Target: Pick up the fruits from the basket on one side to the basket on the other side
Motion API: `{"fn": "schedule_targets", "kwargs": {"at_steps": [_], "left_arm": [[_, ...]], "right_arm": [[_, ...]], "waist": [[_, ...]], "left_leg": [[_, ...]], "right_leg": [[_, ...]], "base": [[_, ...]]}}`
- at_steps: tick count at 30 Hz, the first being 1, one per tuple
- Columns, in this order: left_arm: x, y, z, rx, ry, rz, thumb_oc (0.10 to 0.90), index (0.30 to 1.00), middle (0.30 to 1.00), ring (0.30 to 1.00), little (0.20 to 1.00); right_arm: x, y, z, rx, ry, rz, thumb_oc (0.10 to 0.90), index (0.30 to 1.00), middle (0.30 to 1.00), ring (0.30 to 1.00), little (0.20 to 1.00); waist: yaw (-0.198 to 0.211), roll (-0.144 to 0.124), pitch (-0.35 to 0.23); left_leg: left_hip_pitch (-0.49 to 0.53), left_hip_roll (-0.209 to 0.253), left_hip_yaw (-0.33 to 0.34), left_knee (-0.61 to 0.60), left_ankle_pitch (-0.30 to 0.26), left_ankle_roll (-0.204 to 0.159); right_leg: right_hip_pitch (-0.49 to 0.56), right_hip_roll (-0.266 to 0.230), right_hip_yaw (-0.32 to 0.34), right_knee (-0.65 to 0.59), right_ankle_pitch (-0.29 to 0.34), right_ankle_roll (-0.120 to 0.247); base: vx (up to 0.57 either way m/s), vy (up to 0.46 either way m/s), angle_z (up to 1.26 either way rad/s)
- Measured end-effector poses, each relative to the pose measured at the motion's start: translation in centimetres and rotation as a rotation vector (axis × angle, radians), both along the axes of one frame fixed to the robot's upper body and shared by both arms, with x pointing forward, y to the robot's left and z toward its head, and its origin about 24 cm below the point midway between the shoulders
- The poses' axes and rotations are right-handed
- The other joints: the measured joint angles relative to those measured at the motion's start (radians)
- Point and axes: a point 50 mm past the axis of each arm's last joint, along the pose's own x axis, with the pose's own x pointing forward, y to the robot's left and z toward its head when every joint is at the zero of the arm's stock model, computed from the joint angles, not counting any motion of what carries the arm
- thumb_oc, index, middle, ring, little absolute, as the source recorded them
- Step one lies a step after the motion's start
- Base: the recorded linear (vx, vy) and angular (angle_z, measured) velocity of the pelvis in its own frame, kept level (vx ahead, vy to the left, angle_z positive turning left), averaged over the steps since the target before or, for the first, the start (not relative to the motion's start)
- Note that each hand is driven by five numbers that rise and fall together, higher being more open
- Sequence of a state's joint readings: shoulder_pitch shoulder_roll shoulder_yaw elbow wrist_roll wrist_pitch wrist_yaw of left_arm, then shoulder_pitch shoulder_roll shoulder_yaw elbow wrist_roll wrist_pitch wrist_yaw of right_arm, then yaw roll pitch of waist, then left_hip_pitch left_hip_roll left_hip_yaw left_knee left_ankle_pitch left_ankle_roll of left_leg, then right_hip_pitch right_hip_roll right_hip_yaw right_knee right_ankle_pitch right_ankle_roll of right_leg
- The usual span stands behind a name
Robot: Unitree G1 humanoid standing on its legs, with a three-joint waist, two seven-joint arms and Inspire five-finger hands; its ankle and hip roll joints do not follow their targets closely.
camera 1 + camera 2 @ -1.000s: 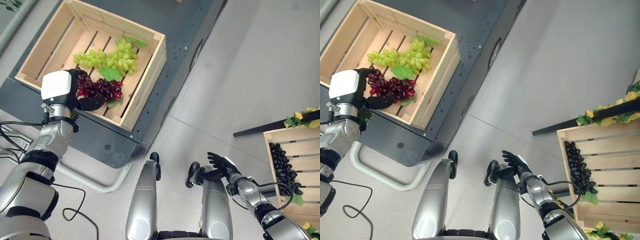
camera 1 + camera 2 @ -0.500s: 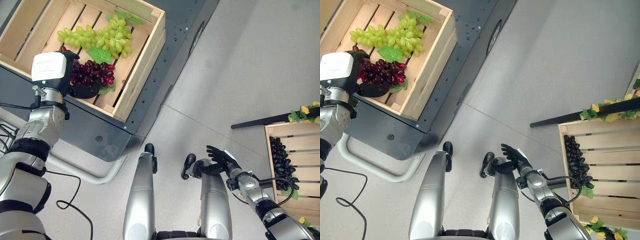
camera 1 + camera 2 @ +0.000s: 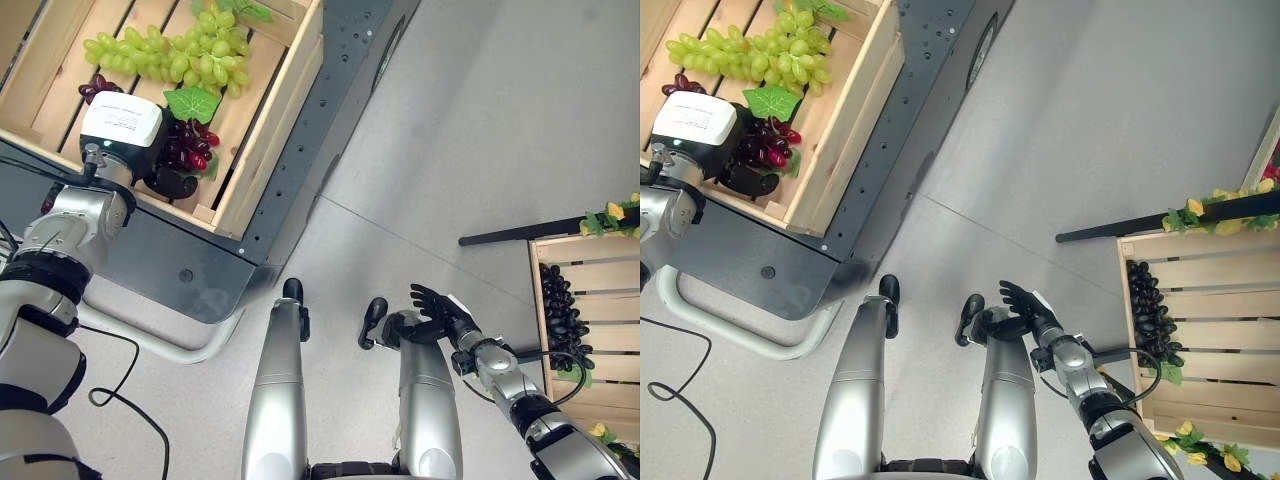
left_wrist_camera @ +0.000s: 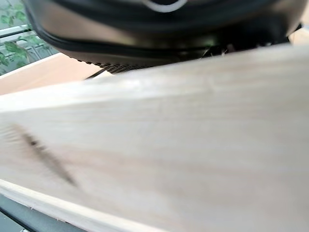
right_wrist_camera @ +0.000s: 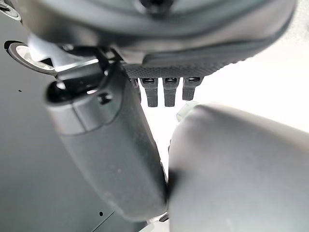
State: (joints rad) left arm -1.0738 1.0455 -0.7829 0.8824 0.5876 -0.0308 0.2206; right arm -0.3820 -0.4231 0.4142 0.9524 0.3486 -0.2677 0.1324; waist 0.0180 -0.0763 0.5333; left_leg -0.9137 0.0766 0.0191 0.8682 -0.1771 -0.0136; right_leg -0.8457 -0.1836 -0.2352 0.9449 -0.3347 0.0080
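Left hand [image 3: 165, 180] in wooden crate [image 3: 265, 130] on red grapes [image 3: 190, 150], grip hidden, right hand [image 3: 435, 310] spread, no legible print.

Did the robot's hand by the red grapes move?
Yes. The left hand went deeper into the crate, down at the red grapes.

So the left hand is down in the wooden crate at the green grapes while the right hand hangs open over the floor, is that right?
Not quite: the left hand is at the red grapes, not the green grapes, in the wooden crate, as the left eye view shows. The right hand is open.
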Motion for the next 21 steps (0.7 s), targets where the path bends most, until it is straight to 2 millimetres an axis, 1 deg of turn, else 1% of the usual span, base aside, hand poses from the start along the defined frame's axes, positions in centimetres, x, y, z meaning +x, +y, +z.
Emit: {"fn": "schedule_targets", "kwargs": {"at_steps": [2,6,9,12,13,14,15,21], "left_arm": [[0.1,0.1,0.7,0.003,0.011,0.017,0.800,0.900,0.900,0.900,0.900],[0.0,0.4,1.4,0.007,0.032,0.063,0.800,0.900,0.900,0.900,0.900],[0.3,0.0,3.2,-0.001,0.035,0.076,0.800,0.900,0.900,0.900,0.900],[0.4,-0.2,4.0,-0.015,0.053,0.087,0.800,0.900,0.900,0.900,0.900],[0.5,-0.4,4.3,-0.020,0.062,0.091,0.715,0.773,0.773,0.773,0.773],[0.5,-0.5,4.5,-0.022,0.065,0.091,0.427,0.340,0.340,0.340,0.340],[0.5,-0.5,4.6,-0.022,0.065,0.090,0.400,0.300,0.300,0.300,0.300],[0.6,-0.7,4.8,0.002,0.046,0.093,0.400,0.300,0.300,0.300,0.300]], "right_arm": [[0.0,-0.1,0.0,0.011,0.001,-0.011,0.800,0.900,0.900,0.900,0.900],[0.1,-0.1,0.1,0.017,-0.001,-0.016,0.800,0.900,0.900,0.900,0.900],[0.2,-0.3,0.2,0.041,-0.005,-0.035,0.800,0.900,0.900,0.900,0.900],[0.2,-0.3,0.2,0.048,-0.006,-0.040,0.800,0.900,0.900,0.900,0.900],[0.2,-0.3,0.3,0.055,-0.008,-0.044,0.800,0.900,0.900,0.900,0.900],[0.2,-0.4,0.3,0.069,-0.008,-0.053,0.800,0.900,0.900,0.900,0.900],[0.2,-0.4,0.3,0.069,-0.009,-0.053,0.800,0.900,0.900,0.900,0.900],[0.3,-0.3,0.4,0.073,-0.015,-0.050,0.800,0.900,0.900,0.900,0.900]], "waist": [[0.000,0.000,0.000],[-0.002,-0.001,0.000],[0.005,-0.001,-0.001],[0.007,-0.002,-0.001],[0.007,-0.002,-0.001],[0.007,-0.002,-0.001],[0.007,-0.002,-0.001],[0.004,-0.003,-0.002]], "left_leg": [[-0.007,0.001,0.001,0.000,0.000,-0.001],[-0.017,0.002,0.000,0.002,0.000,0.000],[-0.050,0.003,-0.011,0.012,0.001,-0.001],[-0.064,0.006,-0.016,0.021,0.000,-0.002],[-0.069,0.008,-0.016,0.024,-0.001,-0.005],[-0.075,0.008,-0.017,0.029,-0.002,-0.006],[-0.076,0.008,-0.017,0.030,-0.002,-0.006],[-0.074,0.008,-0.015,0.031,-0.003,-0.004]], "right_leg": [[-0.007,0.001,0.001,0.001,0.000,0.000],[-0.015,0.002,0.000,0.001,0.000,0.000],[-0.041,0.004,-0.008,0.005,-0.004,-0.003],[-0.048,0.004,-0.015,0.009,-0.006,-0.001],[-0.052,0.006,-0.017,0.010,-0.006,-0.001],[-0.055,0.006,-0.018,0.013,-0.006,-0.001],[-0.056,0.005,-0.018,0.014,-0.006,-0.001],[-0.054,0.006,-0.015,0.012,-0.005,0.001]], "base": [[0.00,0.000,0.00],[0.00,0.000,0.00],[-0.01,0.004,0.02],[0.00,0.002,0.01],[0.00,0.000,0.00],[0.00,0.000,0.00],[0.00,0.000,0.00],[-0.02,0.007,0.00]]}}
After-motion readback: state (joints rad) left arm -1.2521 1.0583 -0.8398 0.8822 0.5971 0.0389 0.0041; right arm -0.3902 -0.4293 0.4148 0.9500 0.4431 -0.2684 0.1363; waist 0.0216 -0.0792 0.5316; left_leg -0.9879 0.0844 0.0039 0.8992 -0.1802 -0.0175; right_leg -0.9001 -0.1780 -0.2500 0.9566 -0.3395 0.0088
